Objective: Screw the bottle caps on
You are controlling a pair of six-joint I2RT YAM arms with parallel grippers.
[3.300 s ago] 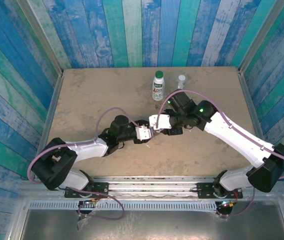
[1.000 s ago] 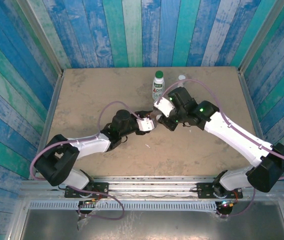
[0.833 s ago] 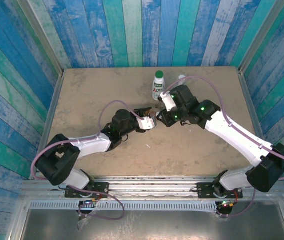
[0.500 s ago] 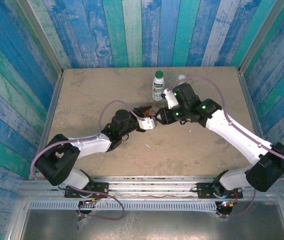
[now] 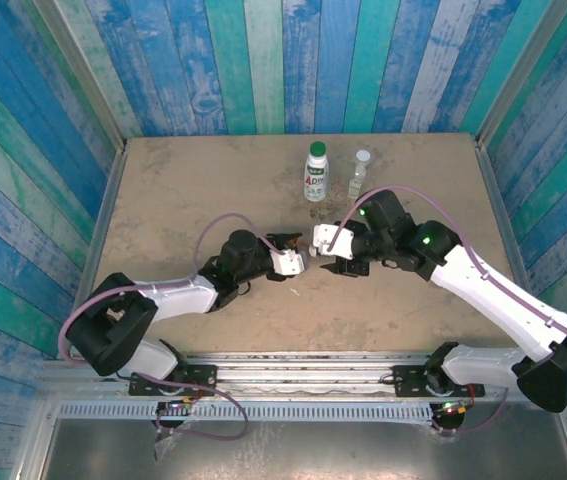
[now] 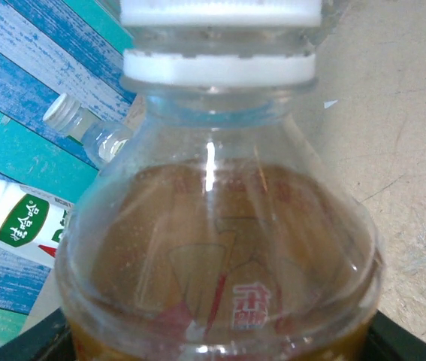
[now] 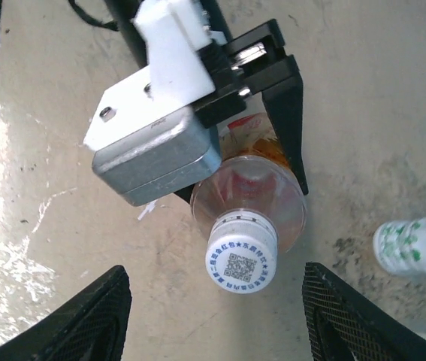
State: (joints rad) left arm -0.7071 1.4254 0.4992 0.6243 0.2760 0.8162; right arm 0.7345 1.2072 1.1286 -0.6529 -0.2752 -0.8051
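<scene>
Tan table [image 5: 183,190] walled in blue-green planks, both arms meeting mid-table.
The left gripper [image 5: 285,243] clamps the amber bottle [image 7: 250,188] on its side, with the white QR-printed cap [image 7: 241,259] on its neck. The right gripper [image 7: 216,280] is spread wide either side of that cap, not touching it. The green-capped white bottle [image 5: 316,172] and slim clear bottle [image 5: 360,175] stand near the far edge.

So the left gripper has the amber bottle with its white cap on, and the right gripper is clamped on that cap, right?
Not quite: the right gripper is not clamped on the white cap. Its jaws stand open either side of it, not touching, as the right wrist view shows. The left gripper does hold the amber bottle, cap on.
</scene>
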